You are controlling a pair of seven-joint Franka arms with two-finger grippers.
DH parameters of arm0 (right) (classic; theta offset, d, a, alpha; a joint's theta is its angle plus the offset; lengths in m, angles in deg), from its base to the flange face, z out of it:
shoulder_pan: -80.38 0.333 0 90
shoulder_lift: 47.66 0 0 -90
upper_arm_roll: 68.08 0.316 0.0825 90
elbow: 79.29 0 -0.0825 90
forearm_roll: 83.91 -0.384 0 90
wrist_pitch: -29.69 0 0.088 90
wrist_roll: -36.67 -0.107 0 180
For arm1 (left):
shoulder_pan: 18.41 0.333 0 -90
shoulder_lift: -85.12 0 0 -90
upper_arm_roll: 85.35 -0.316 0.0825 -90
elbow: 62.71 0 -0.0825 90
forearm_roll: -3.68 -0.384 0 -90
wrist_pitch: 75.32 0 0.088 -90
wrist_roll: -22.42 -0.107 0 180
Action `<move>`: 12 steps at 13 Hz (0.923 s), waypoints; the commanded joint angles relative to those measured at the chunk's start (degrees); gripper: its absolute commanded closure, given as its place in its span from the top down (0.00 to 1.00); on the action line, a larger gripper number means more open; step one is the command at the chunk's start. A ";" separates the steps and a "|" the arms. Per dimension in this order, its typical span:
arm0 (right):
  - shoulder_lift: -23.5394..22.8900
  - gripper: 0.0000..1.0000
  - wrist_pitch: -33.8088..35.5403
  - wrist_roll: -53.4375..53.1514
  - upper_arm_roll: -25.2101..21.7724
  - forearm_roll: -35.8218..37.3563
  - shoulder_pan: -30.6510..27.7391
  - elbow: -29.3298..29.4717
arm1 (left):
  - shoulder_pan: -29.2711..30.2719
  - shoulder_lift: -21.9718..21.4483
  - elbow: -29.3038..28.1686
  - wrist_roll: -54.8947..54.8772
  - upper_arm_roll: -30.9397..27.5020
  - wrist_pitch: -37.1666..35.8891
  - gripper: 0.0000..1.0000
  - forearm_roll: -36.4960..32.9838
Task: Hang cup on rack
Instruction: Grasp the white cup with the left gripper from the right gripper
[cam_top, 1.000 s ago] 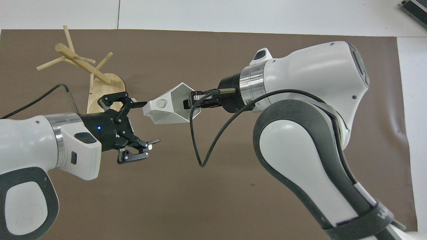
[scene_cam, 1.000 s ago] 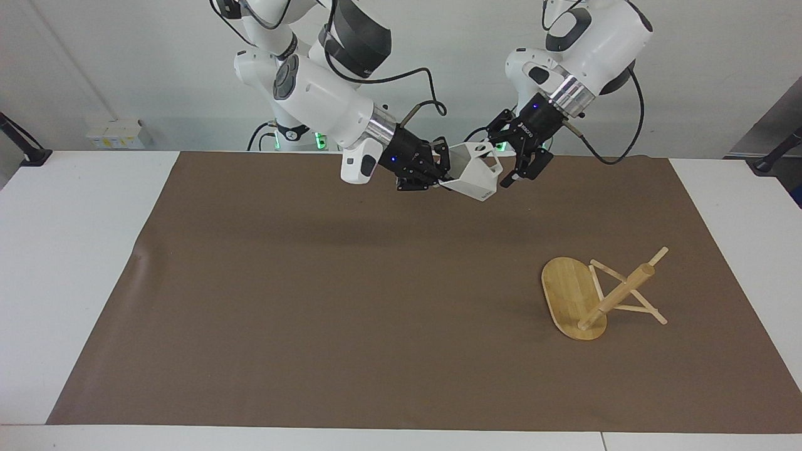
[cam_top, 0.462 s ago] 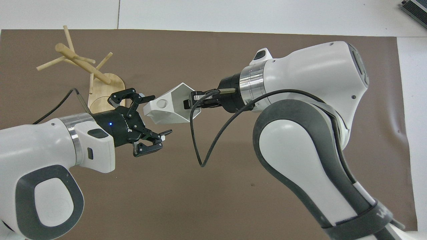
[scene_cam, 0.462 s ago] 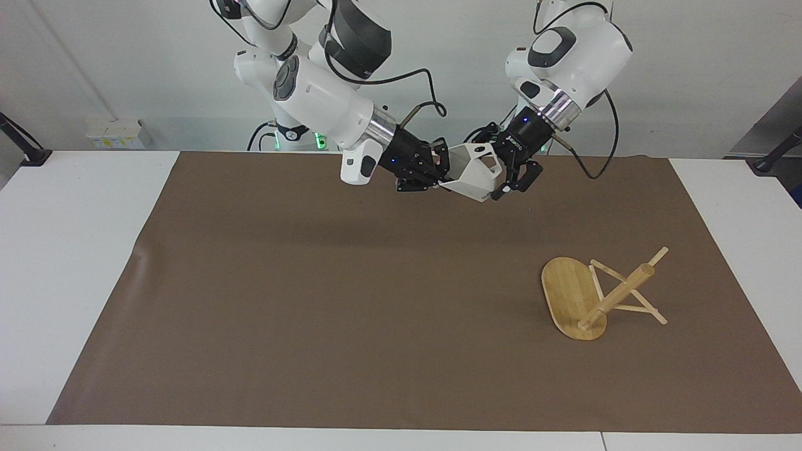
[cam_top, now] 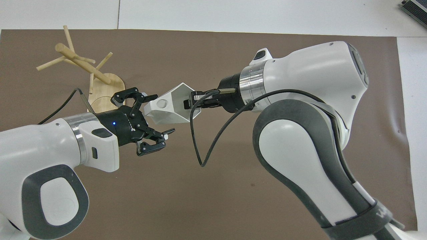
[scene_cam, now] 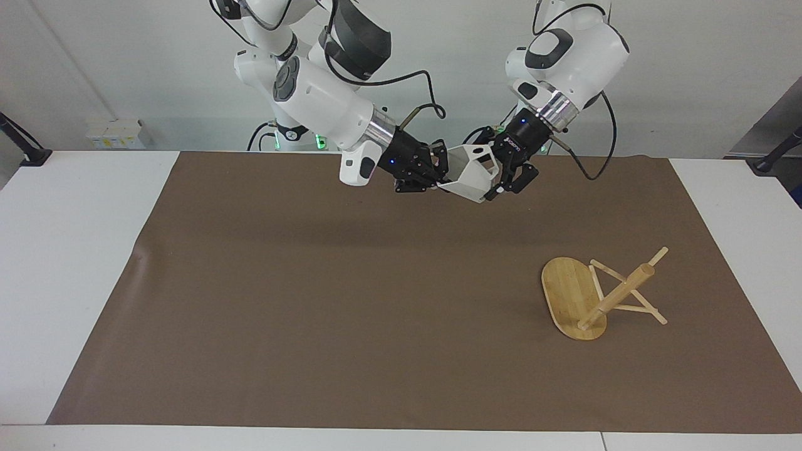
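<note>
R gripper (scene_cam: 440, 177) clamped on cup (scene_cam: 471, 176) rim, mid-air, top centre of facing view.
L gripper (cam_top: 160, 114) fingers straddle cup base, apart; contact unclear, prob. not yet touching. Rack (scene_cam: 595, 294) upright on mat (scene_cam: 313, 300), lower right.

A white table (scene_cam: 75, 250) carries a brown mat (scene_cam: 351, 300), where the upright rack (scene_cam: 586, 300) stands near the left arm's end.
</note>
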 commanded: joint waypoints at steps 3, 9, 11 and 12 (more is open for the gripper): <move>0.29 0.00 -1.36 -1.83 0.75 1.24 -0.25 -0.46 | -1.75 -0.03 0.01 0.95 -0.41 0.99 0.00 2.05; 0.29 1.00 -1.28 -1.92 0.75 1.68 -0.25 -0.46 | -1.67 -0.03 0.09 2.27 -0.42 0.99 0.00 2.05; 0.29 1.00 -1.36 -1.92 0.75 1.68 -0.25 -0.46 | -1.67 -0.03 0.10 2.27 -0.42 1.08 0.00 2.05; 0.29 1.00 -1.45 -1.92 0.75 1.68 -0.25 -0.46 | -1.67 -0.03 0.01 2.27 -0.42 1.08 0.00 2.05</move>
